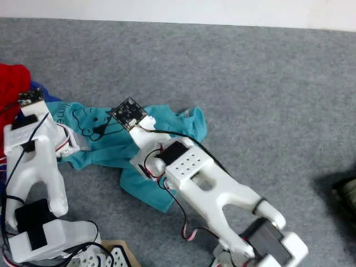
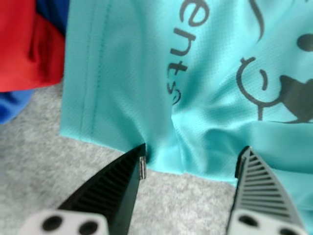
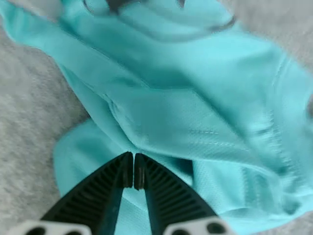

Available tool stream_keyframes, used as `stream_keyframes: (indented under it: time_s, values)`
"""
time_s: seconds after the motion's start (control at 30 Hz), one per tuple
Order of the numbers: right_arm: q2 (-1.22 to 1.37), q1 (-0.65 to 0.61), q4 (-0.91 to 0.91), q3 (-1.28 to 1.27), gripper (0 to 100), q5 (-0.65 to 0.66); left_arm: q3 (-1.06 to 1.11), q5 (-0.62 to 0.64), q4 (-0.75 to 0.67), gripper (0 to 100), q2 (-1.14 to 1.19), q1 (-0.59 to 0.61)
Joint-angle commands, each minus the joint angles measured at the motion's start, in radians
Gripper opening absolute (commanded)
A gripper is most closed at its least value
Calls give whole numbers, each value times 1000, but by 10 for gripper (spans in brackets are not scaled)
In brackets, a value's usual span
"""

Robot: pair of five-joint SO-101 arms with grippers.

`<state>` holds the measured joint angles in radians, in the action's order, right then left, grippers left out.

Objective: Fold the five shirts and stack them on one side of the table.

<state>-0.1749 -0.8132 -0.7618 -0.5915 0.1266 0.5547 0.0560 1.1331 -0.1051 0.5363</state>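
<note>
The right pincer (image 3: 133, 170) is pinched shut on a fold of the teal printed shirt (image 1: 105, 149), its arm slanting from the near right toward the far left. The left pincer (image 2: 193, 159) gapes wide at the shirt's left hem, over the grey counter (image 1: 267, 83). A crumpled red shirt (image 1: 14, 78) lies far left.
</note>
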Motion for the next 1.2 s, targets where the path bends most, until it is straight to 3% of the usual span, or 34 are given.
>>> stream_keyframes:
  time_s: [0.0,0.27,0.77,1.17]
  values:
    - [97,15,38,42,22,-14,-125,5,66,305,-16,56]
    - [154,16,85,67,22,-14,-128,8,68,305,-8,51]
    - [186,94,156,191,22,-8,97,9,-164,305,-15,-68]
    - [421,136,153,455,22,-6,136,9,-193,305,-15,-74]
